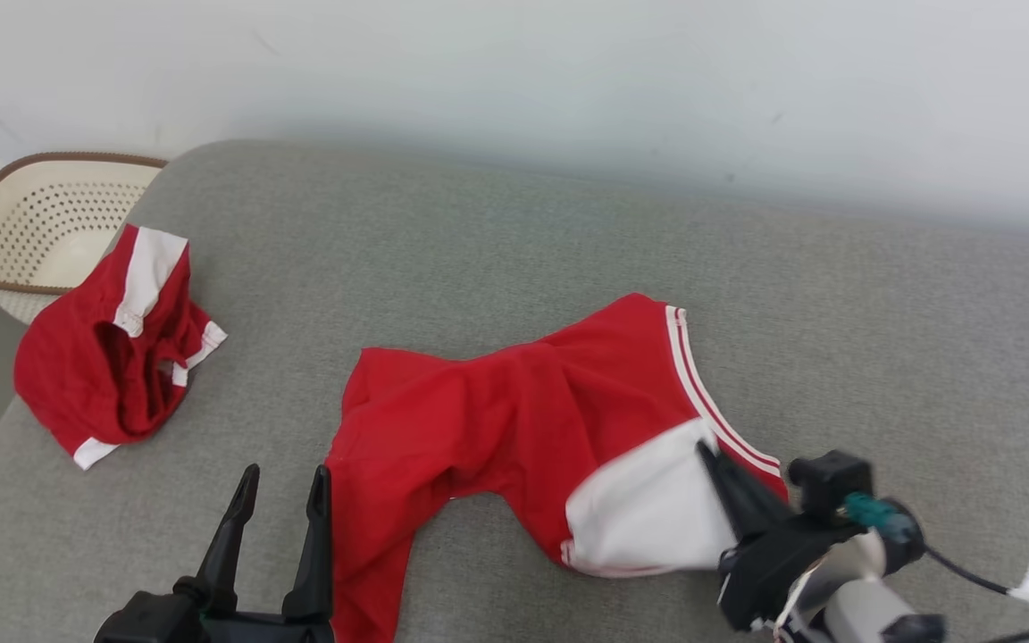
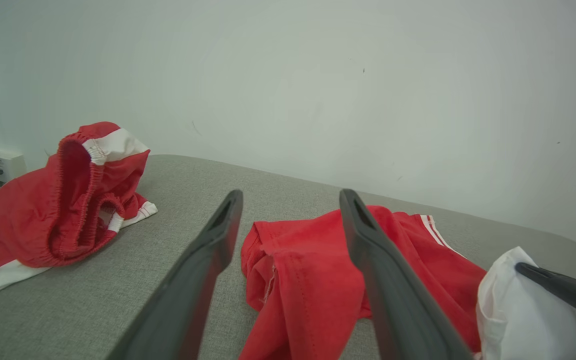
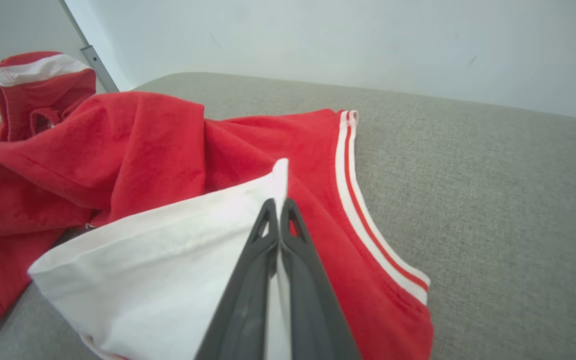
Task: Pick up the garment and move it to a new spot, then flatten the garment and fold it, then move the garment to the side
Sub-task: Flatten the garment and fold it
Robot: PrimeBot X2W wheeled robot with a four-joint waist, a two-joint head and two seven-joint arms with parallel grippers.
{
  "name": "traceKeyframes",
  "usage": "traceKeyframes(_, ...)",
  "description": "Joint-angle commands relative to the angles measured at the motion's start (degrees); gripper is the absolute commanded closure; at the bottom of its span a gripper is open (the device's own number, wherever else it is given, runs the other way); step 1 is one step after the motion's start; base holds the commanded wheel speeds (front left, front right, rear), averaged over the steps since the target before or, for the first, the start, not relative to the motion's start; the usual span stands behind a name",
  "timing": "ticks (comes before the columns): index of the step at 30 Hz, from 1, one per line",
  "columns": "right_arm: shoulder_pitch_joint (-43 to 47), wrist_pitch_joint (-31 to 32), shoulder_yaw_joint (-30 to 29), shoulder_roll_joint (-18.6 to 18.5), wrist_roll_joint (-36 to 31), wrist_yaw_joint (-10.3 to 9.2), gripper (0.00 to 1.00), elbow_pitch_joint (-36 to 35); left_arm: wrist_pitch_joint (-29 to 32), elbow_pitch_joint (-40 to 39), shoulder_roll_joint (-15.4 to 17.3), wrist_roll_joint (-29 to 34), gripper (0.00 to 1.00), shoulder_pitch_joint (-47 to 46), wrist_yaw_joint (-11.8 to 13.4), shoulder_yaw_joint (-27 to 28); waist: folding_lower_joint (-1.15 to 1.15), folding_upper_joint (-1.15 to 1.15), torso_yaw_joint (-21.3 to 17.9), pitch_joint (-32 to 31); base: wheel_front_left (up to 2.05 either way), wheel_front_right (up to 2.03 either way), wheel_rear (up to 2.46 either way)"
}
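The garment [image 1: 514,411] is a red piece with a white panel and white-striped trim, lying crumpled on the grey padded surface [image 1: 479,250]. My right gripper [image 1: 713,457] is shut on the edge of the white panel [image 3: 168,250] at the garment's right end; in the right wrist view the gripper [image 3: 279,206] has white cloth pinched between its fingers. My left gripper [image 1: 287,482] stands open at the garment's lower left edge, touching nothing. In the left wrist view the left gripper [image 2: 290,197] frames the red cloth [image 2: 308,270], and the right gripper's finger [image 2: 563,292] rests on the white panel.
A second red and white garment [image 1: 108,357] lies bunched at the surface's left edge. Behind it a cream perforated basket [image 1: 41,214] stands off the surface. A pale wall [image 1: 568,80] runs along the back. Bare grey surface stretches behind and to the right of the garment.
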Motion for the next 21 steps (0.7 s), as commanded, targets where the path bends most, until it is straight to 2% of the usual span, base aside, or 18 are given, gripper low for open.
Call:
traceKeyframes(1, -0.44, -1.12, -0.6, -0.67, -0.49, -0.04, 1.0, -0.6, -0.24, 0.01, 0.01, -0.47, 0.0, 1.24, 0.19, 0.15, 0.0, 0.0, -0.53, -0.17, 0.0, 0.0, 0.0)
traceKeyframes(8, -0.96, -4.94, -6.09, -2.89, -4.49, -0.04, 1.0, -6.43, -0.24, -0.45, 0.0, -0.43, 0.0, 0.94, 0.26, 0.72, 0.0, 0.0, -3.33, 0.3, 0.0, 0.0, 0.0)
traceKeyframes(18, 3.89, -6.09, -13.5, -8.51, -10.15, -0.04, 1.0, -20.34, -0.24, -0.47, 0.02, -0.56, 0.0, 0.19, 0.45, 1.25, 0.0, 0.0, -7.84, 2.03, 0.0, 0.0, 0.0)
traceKeyframes(21, 5.07, -6.13, -15.89, -9.54, -10.72, -0.05, 1.0, -22.4, -0.23, -0.35, 0.01, -0.52, 0.0, -0.19, 0.31, 1.33, 0.0, 0.0, -8.68, 2.36, 0.0, 0.0, 0.0)
